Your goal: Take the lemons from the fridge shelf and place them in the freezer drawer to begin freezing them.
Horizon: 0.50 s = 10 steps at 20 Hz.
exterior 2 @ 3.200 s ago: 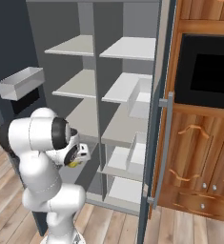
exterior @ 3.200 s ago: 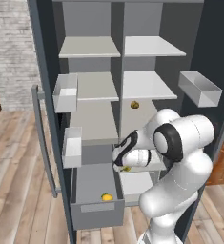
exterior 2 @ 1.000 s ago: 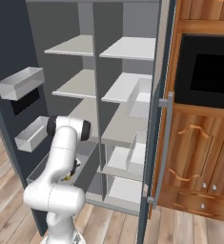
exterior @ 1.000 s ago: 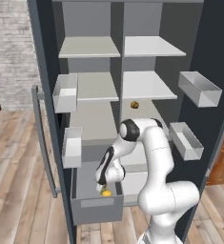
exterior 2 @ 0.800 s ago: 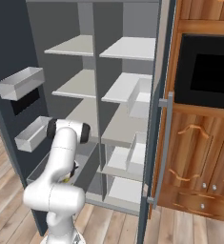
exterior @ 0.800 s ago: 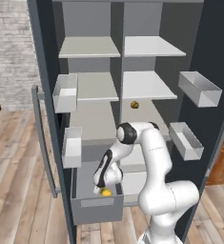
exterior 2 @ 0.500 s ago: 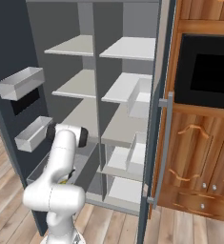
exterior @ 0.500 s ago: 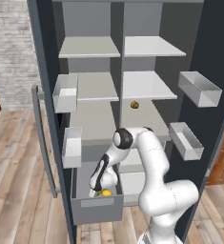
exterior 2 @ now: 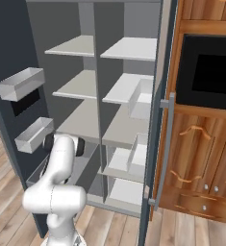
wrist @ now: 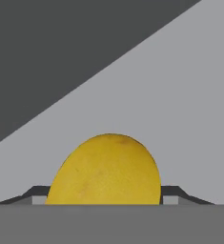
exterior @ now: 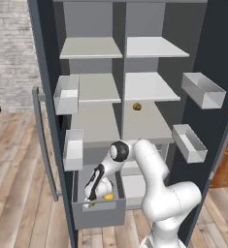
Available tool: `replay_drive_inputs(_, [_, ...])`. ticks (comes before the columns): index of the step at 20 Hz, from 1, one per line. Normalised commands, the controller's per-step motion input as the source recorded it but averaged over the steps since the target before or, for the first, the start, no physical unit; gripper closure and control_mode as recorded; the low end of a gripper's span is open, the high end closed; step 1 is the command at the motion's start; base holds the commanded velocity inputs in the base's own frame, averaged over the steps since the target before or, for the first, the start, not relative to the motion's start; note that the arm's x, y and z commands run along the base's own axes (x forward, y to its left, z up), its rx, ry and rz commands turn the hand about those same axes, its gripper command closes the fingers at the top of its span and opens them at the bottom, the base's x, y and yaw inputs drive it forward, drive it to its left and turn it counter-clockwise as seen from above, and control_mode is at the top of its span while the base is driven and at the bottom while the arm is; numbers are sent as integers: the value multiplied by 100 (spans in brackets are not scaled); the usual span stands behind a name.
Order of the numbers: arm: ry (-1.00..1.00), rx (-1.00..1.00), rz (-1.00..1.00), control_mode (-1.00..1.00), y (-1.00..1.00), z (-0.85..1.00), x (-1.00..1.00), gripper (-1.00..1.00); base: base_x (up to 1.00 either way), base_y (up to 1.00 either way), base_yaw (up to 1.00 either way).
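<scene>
While lowered into the freezer drawer (exterior: 98,213) at lower left of the left base view, end effector (exterior: 92,202) clenched on a lemon (wrist: 105,170), mid-placement. Next: release, withdraw, reach for the shelf. Three lemons counted (one held, one in drawer (exterior: 108,196), one on centre shelf (exterior: 137,106)).

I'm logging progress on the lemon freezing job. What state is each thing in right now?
Wide dark-grey freezer drawer: pulled open, a yellow lemon inside.
Two-finger gripper: down in the drawer, shut on a second yellow lemon.
Small yellow-orange lemon: on the fridge shelf.
Fridge door: open.
</scene>
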Motion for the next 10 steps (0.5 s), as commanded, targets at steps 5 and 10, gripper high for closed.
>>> replay_drive_inputs(5, [0,0,0,-100,2,-5,0,-100,0,0,0])
replay_drive_inputs(10, [0,0,0,-100,0,1,0,-100,0,0,0])
